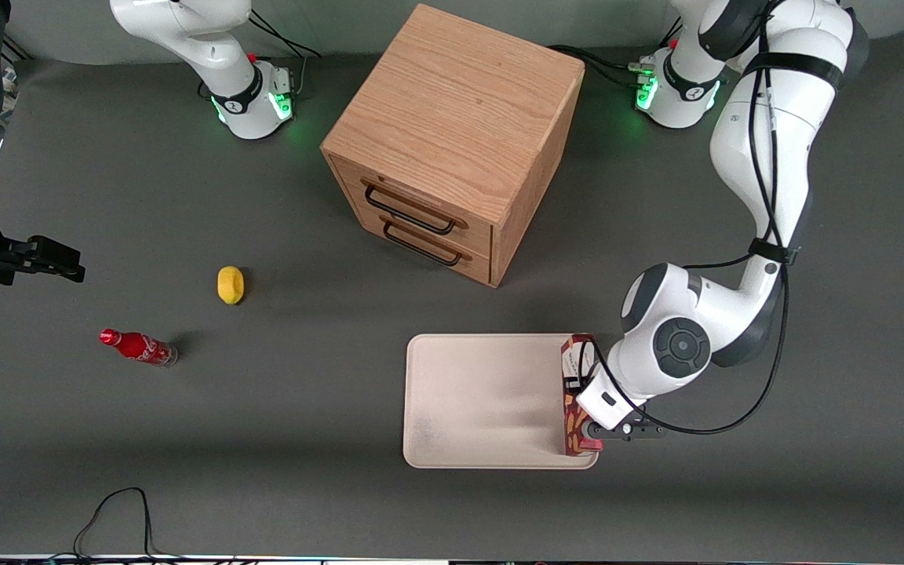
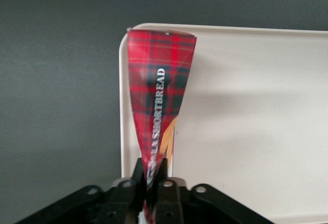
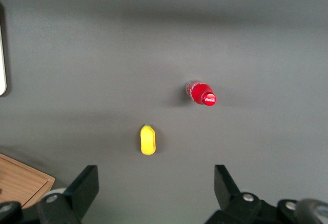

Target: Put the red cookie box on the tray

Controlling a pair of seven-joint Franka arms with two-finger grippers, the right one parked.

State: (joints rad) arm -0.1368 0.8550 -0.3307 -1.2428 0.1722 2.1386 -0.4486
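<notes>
The red cookie box is seen standing on a narrow long edge at the tray's end nearest the working arm, its length running along that short rim. In the left wrist view the box shows a red tartan face with white lettering and an orange-tan patch low on it; its foot lies just inside the rim of the tray. Whether the box rests on the tray floor or is held slightly above it cannot be told.

The gripper is located about midway along the box's length, over the tray's short rim. In the wrist view the gripper is observed with its two black fingers pressed against the box's opposite faces, so the box is pinched between them. The box's upper edge is squeezed thin at the grip.

The tray lies flat on the dark grey table, nearer the front camera than the wooden drawer cabinet. The cabinet carries two drawers with black handles, both closed.

Toward the parked arm's end of the table, a yellow lemon-like object and a small red soda bottle are noted, well apart from the tray. The bottle lies on its side and is nearer the front camera than the yellow object.
</notes>
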